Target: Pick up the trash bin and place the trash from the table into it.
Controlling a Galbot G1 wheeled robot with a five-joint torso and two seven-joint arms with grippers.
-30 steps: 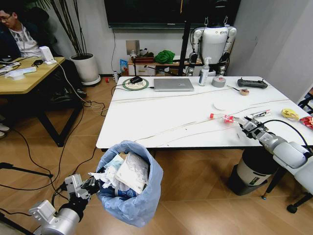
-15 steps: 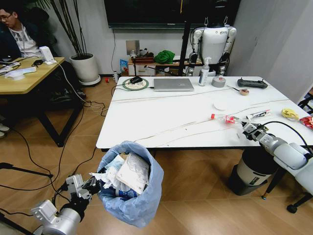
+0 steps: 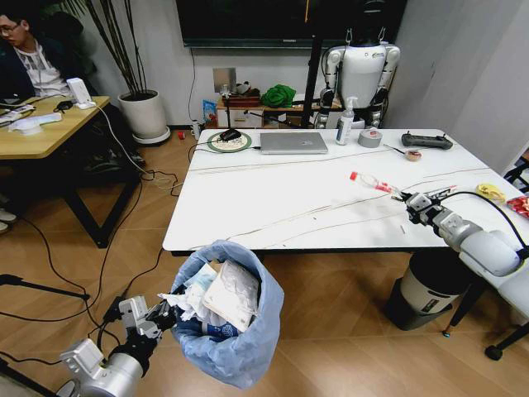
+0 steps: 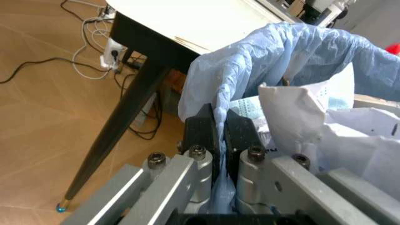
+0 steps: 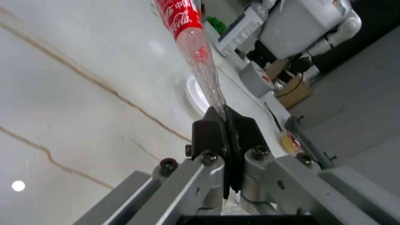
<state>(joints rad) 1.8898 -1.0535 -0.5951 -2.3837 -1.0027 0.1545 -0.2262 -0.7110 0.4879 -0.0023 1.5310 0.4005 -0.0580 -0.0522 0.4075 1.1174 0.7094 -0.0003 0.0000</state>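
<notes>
The bottle (image 3: 370, 183) has lifted off the desk (image 3: 273, 207), pinched by the right pincer (image 3: 411, 201). The left pincer (image 3: 154, 317) clamps the bin (image 3: 240, 347) bag, holding it near for dropping.

A wooden floor (image 3: 347, 331) runs under everything, with black cables (image 3: 50, 265) trailing across it. A light wooden desk (image 3: 45, 132) stands at far left, a potted plant (image 3: 145, 112) beside it against the white wall (image 3: 161, 41). A dark screen (image 3: 281, 21) hangs above a low shelf (image 3: 256, 112).
</notes>
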